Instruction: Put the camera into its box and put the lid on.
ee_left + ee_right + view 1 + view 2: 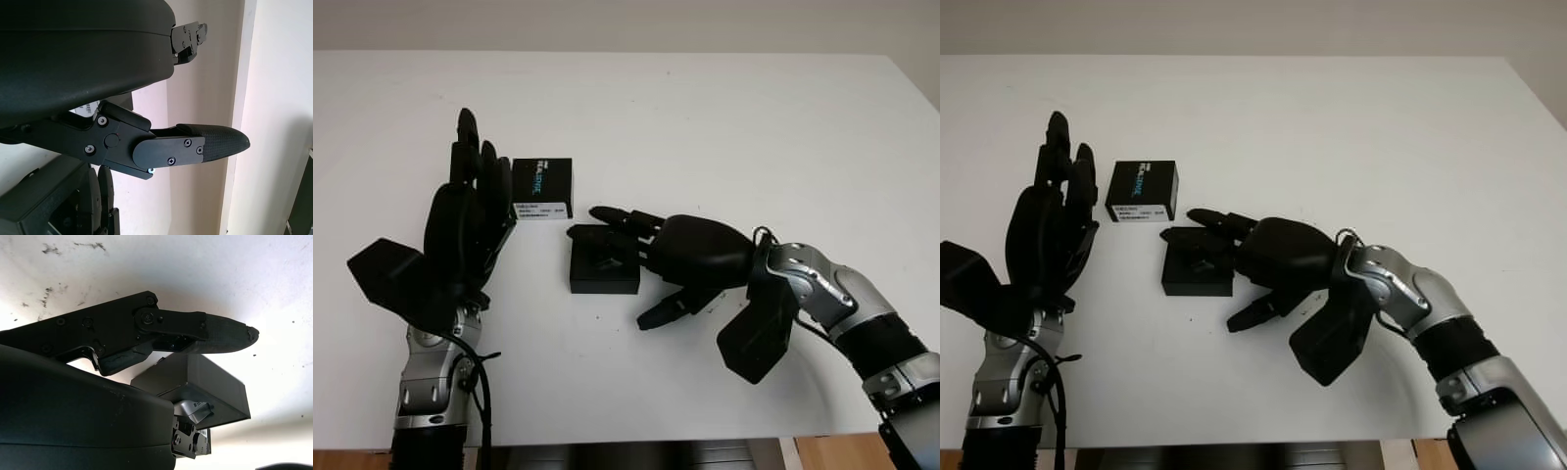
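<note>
Near the middle of the white table (pixel 724 117) sits the open black box (pixel 604 269), with a dark object lying in it that may be the camera, though I cannot tell for certain. Over the box reaches the right hand (pixel 690 257), coming in from the right; two fingers (pixel 619 217) stretch across the box's top and far edge, while the thumb hangs clear on the near side, off the box. Whether those fingers pinch anything I cannot tell. Just beyond and left of the box lies the black lid (pixel 542 188), printed side up with a white label strip, apart from the box. Beside the lid's left edge stands the left hand (pixel 470 220), upright, open, holding nothing.
</note>
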